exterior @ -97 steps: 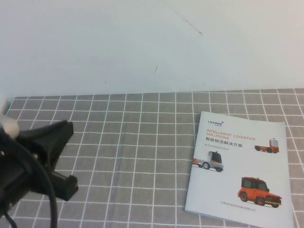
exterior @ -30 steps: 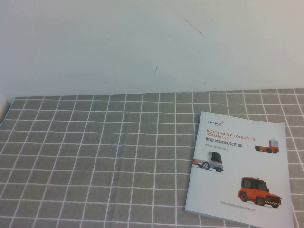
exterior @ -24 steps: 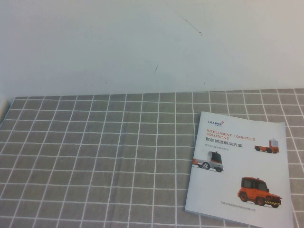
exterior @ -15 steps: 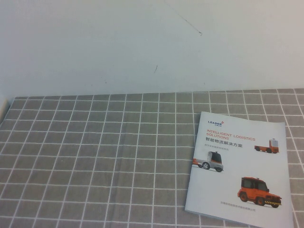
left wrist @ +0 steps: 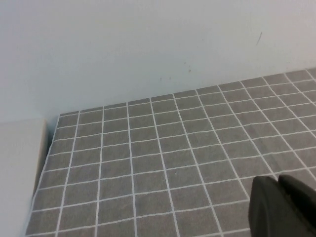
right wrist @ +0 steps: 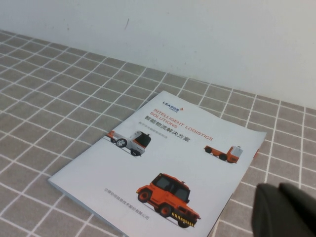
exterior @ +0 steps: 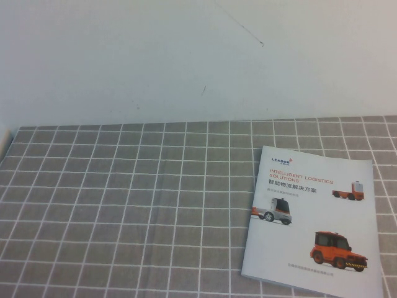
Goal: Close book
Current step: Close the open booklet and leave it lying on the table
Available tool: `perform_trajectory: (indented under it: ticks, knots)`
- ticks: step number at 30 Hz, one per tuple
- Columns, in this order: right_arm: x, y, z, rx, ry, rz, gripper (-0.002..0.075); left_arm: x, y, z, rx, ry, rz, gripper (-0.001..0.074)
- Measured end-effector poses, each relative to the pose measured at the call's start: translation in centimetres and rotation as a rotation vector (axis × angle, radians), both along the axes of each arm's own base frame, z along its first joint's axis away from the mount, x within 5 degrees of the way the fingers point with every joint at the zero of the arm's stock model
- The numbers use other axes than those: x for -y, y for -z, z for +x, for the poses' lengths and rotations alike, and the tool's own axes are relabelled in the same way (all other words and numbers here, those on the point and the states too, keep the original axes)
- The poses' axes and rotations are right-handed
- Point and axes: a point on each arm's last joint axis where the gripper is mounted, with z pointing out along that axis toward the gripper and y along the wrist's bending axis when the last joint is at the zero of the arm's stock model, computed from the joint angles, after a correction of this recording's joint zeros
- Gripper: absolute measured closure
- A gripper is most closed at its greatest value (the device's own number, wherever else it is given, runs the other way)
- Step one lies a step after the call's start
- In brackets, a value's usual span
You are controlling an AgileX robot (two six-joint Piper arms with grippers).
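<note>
Brochure (exterior: 313,220) lies shut, cover up, at four o'clock on the checked surface (exterior: 124,205). Left claw (left wrist: 278,192), tips together, has pulled back out of the overhead view toward eight o'clock; right claw (right wrist: 279,200), tips also together, hangs near the brochure. Closing looks finished.

Print on the front of the closed book (exterior: 310,186), lying at the right of the tabletop.
At the cover's far left corner, the logo "LEADOR"; just below, in orange capitals over two lines, "INTELLIGENT LOGISTICS SOLUTIONS"; then a darker Chinese line, "智能物流解决方案". Under that, one smaller grey line, too fine to read. Likewise unreadable: a small line of print toward the near edge, beneath the pictured orange vehicle (exterior: 338,249).
</note>
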Motion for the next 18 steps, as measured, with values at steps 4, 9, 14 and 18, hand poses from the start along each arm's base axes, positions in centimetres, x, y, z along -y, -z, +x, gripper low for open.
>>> perform_trajectory:
  ticks: [4,9,14,18]
  knots:
    - [0.0,0.0,0.0,0.000,-0.001,0.001,0.0729,0.2,2.7,0.8,0.008,-0.015,0.015,0.0739]
    - [0.0,0.0,0.0,0.000,-0.001,0.004,0.0729,0.3,5.5,1.2,-0.064,-0.019,0.010,0.0739]
    - [0.0,0.0,0.0,0.000,-0.001,0.004,0.0729,0.3,5.7,1.1,-0.085,-0.022,-0.006,0.0739]
    - [0.0,0.0,0.0,0.000,-0.001,0.004,0.0729,0.3,5.7,1.1,-0.097,-0.038,-0.066,0.0739]
